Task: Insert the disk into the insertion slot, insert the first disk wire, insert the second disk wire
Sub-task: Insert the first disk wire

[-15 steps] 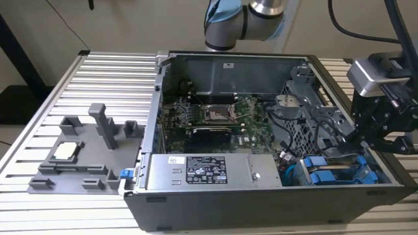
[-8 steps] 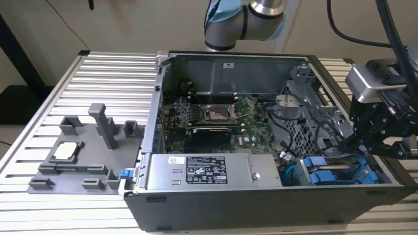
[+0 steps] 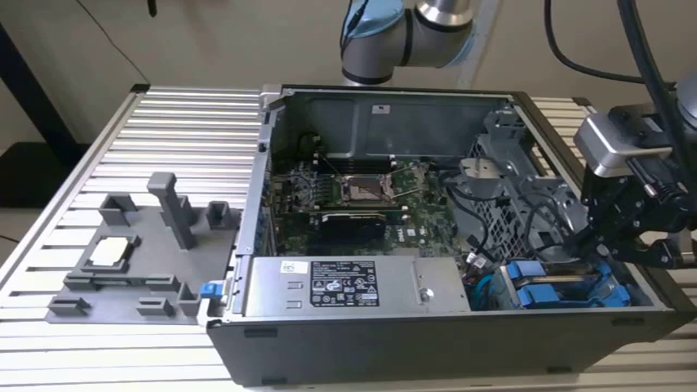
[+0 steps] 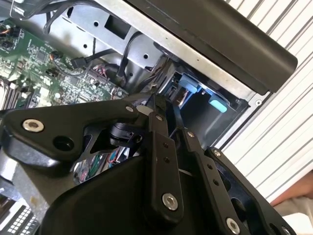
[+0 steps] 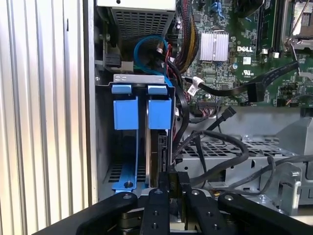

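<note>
Several items are cut off or masked, logged from the exterior view's left to its right.

- Slatted metal table (image 3: 163,114): its edges run out of frame.
- Grey fixture tray (image 3: 120,269): lies on the table just beside the open computer case (image 3: 436,351). A pale square part sits in it, identity unclear.
- Power supply (image 3: 338,286): covers the near part of the case interior.
- Drive cage (image 5: 138,78): at the case's right corner. The exterior view shows the blue tabs, with the gripper overlapping the cage.
- Disk (image 5: 160,122): in the first wrist view it stands on edge in the insertion slot (image 5: 149,156). Its blue tab is level with the empty blue-framed bay (image 5: 125,112) just beside it, and its label is out of sight.
- Black cables (image 5: 205,142): run close alongside the disk. Whether any is plugged into it cannot be told.

Arm pose: the base joints (image 3: 409,37) stand behind the case and the wrist enters from the exterior view's right. The gripper (image 3: 597,245) angles down over the cage. Its fingers (image 5: 168,183) are drawn together with a thin gap, over the disk's end away from the tab. What they seem to pinch is masked by their own linkage.
</note>
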`<state>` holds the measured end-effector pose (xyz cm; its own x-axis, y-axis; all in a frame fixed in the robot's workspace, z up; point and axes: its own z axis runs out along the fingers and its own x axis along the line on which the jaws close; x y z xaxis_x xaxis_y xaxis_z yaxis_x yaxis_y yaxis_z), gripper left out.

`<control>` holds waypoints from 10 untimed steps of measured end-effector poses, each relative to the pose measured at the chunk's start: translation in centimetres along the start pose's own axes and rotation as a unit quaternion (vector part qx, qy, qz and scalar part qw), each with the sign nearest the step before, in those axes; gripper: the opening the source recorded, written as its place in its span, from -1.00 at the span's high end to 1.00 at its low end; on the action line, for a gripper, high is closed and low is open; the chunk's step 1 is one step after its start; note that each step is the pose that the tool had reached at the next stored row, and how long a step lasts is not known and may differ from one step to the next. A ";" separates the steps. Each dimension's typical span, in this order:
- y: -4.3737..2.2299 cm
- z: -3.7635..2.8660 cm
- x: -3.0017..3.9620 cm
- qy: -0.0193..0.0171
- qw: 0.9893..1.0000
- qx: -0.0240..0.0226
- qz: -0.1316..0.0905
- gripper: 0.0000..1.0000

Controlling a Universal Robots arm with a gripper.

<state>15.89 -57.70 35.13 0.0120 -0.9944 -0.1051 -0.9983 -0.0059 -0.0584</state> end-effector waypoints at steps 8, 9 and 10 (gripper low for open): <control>-0.20 0.54 0.12 0.000 1.000 0.000 0.000 0.62; -0.23 0.60 0.15 0.000 1.000 0.000 0.000 0.62; -0.23 0.66 0.16 0.000 1.000 0.000 0.000 0.62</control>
<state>16.15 -57.79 34.47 0.0118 -0.9944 -0.1048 -0.9983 -0.0058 -0.0575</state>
